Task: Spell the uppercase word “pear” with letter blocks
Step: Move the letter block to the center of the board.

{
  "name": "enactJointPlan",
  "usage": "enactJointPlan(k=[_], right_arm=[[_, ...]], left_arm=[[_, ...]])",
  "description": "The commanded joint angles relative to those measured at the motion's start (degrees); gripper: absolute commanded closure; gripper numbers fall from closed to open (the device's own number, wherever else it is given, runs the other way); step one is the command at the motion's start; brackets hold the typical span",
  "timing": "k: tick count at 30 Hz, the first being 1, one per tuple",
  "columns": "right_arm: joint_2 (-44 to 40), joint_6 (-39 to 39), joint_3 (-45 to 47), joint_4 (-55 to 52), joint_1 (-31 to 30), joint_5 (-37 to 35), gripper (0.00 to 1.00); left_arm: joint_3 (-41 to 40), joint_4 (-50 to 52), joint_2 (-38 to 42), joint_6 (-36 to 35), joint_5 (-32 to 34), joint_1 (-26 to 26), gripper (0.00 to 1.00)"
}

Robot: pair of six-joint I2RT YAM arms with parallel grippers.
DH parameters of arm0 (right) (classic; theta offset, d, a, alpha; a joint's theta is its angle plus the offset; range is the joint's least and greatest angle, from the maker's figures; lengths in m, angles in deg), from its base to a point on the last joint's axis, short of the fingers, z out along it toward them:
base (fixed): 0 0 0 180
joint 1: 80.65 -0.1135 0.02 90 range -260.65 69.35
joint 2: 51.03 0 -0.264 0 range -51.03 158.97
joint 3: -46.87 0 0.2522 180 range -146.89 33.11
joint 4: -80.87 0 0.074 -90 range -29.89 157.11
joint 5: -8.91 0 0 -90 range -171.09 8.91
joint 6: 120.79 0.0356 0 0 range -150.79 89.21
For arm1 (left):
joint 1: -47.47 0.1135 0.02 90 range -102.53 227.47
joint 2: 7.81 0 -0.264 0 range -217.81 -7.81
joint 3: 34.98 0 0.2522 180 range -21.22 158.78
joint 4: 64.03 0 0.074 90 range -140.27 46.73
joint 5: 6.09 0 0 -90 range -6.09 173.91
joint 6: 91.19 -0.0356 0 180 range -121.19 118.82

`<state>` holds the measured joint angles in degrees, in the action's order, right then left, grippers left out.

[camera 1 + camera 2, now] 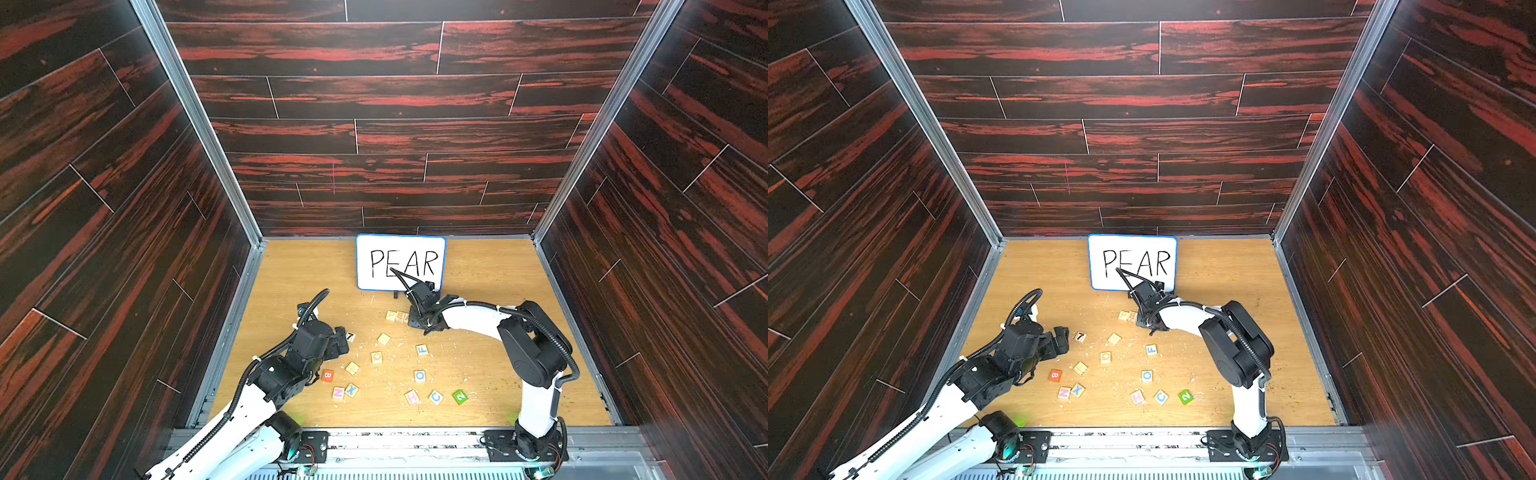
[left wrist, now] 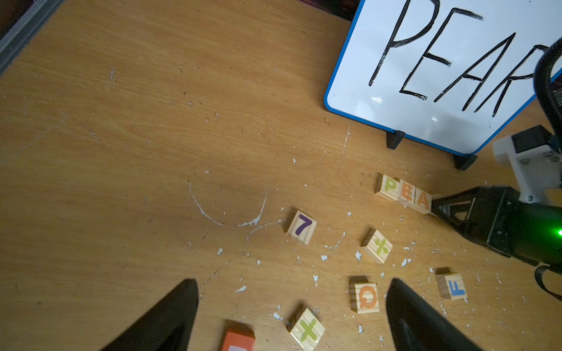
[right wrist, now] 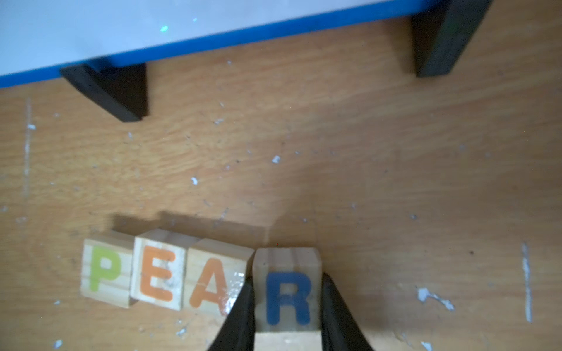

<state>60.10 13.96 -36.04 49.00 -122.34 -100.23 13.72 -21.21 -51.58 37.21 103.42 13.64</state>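
Note:
Three letter blocks stand in a row in front of the whiteboard: green-yellow P (image 3: 103,270), orange E (image 3: 158,272) and orange A (image 3: 211,278). My right gripper (image 3: 287,278) is shut on the blue R block (image 3: 287,299), holding it just to the right of the A. One finger overlaps the A's edge. I cannot tell whether the R rests on the table. In both top views the right gripper (image 1: 411,320) hides the R, and only the P (image 1: 391,316), the E and at most part of the A show. My left gripper (image 2: 292,282) hangs open over loose blocks with nothing in it.
The whiteboard (image 1: 401,262) reading PEAR stands on black feet just behind the row. Loose blocks are scattered across the wooden table (image 1: 498,353): a 7 (image 2: 301,227), Q (image 2: 365,296), F (image 2: 451,285), an X (image 2: 307,329), a red block (image 2: 238,338) and a green 2 (image 1: 460,397).

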Motion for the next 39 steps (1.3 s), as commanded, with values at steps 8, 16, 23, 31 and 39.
enactJointPlan(k=[8, 16, 23, 31, 39], right_arm=[[2.2, -2.5, -2.1, -2.2, -0.3, -2.4, 0.70], [1.0, -4.5, -2.9, -4.2, -0.3, -3.5, 0.61], [-3.3, -4.9, -1.5, -3.8, -0.3, -3.7, 0.50], [-12.5, -6.1, 3.6, -4.9, 0.8, -10.1, 0.36], [-12.1, -7.7, 7.4, -2.1, 5.7, -7.8, 0.27]], left_arm=[[0.8, 0.7, 0.4, 0.3, 1.1, 0.2, 0.01], [1.0, -0.2, -0.9, 0.3, 0.8, 0.2, 0.01], [1.1, -0.2, -1.1, 0.5, 0.7, 0.2, 0.01], [1.1, -0.2, -1.1, 0.5, 0.9, 0.2, 0.01], [1.2, -0.8, -2.2, 0.3, 0.7, 0.2, 0.01]])
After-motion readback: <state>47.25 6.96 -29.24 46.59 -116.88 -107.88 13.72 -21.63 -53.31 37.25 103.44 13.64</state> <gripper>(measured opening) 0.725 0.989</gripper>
